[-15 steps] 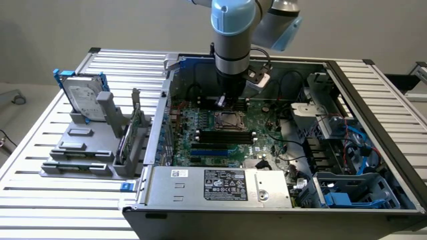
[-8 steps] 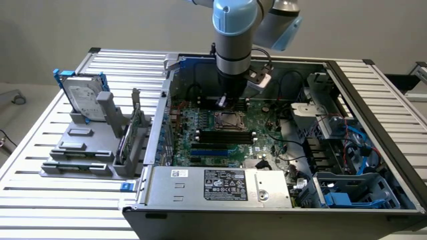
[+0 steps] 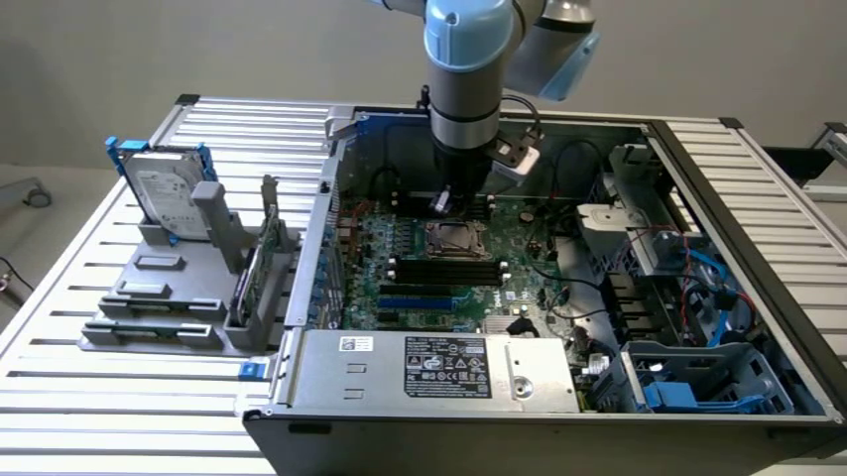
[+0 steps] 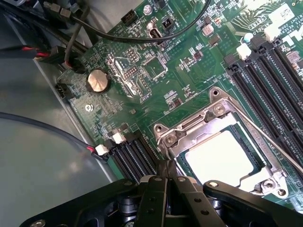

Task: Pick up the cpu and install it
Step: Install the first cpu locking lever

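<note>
Gripper point(image 4: 166, 182): fingers pressed together, nothing between them; it hangs just above the motherboard point(image 3: 437, 283), beside the socket's edge.
Cpu point(image 4: 219, 158): pale silvery square lying flat inside the socket point(image 4: 222, 146), framed by the metal bracket; it looks seated, apart from the fingers.
Socket place: near the middle of the motherboard, toward the case's back wall, just behind the row of black memory slots point(image 3: 450, 270).
Lever point(image 4: 265, 137): thin metal rod running slantwise across the socket's side; I cannot tell whether it is latched.
Hard drive point(image 3: 170, 190): upright in the grey rack point(image 3: 166, 297) on the slatted table point(image 3: 79, 397), well apart from the case point(image 3: 530, 416).
Risk, contact: the shut fingertips sit very near the bracket; any sideways drift while low could scrape the bracket or nudge the chip askew.
Risk, seating: if the chip is not fully square in its recess, pressure from above could bend contacts beneath it.
Risk, cables: a black cable point(image 4: 42, 125) and a red-and-black lead run near the board's edge; a swinging wrist could snag them.
Exterior view adds: the arm point(image 3: 466, 69) coming straight down into the open case, the power supply point(image 3: 437, 365) along the case's front edge, blue cables at the exterior view's right.
Wrist view adds: the chip's top, bracket screws, coin battery point(image 4: 98, 80) and small board parts.
</note>
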`<state>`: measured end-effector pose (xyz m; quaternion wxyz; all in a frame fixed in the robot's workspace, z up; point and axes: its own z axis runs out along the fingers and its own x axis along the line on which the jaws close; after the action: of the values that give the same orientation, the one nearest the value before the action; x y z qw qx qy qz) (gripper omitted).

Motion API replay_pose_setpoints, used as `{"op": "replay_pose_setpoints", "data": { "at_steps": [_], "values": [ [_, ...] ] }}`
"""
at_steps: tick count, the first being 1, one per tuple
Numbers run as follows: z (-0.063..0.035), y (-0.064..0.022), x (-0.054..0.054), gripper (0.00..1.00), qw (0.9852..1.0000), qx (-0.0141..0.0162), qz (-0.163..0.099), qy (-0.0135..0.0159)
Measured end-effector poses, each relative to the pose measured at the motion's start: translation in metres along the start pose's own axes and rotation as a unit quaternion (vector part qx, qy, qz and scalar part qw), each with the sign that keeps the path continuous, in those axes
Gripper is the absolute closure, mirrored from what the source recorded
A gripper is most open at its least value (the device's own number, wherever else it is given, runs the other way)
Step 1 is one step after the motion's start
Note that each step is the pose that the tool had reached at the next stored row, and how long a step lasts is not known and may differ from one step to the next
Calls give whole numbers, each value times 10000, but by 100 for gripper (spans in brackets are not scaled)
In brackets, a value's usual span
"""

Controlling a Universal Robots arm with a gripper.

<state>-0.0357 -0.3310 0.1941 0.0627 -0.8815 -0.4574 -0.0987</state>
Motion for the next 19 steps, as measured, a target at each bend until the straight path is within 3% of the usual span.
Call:
{"op": "replay_pose_setpoints", "data": {
  "at_steps": [3, 11, 14, 19],
  "values": [
    [-2, 6, -6, 89, 10000, 16, 2, 12],
    [-4, 14, -14, 89, 9999, 86, 16, 106],
    [-25, 17, -12, 89, 9999, 107, 21, 113],
    [-95, 25, -39, 89, 9999, 126, 26, 100]
  ]
}}
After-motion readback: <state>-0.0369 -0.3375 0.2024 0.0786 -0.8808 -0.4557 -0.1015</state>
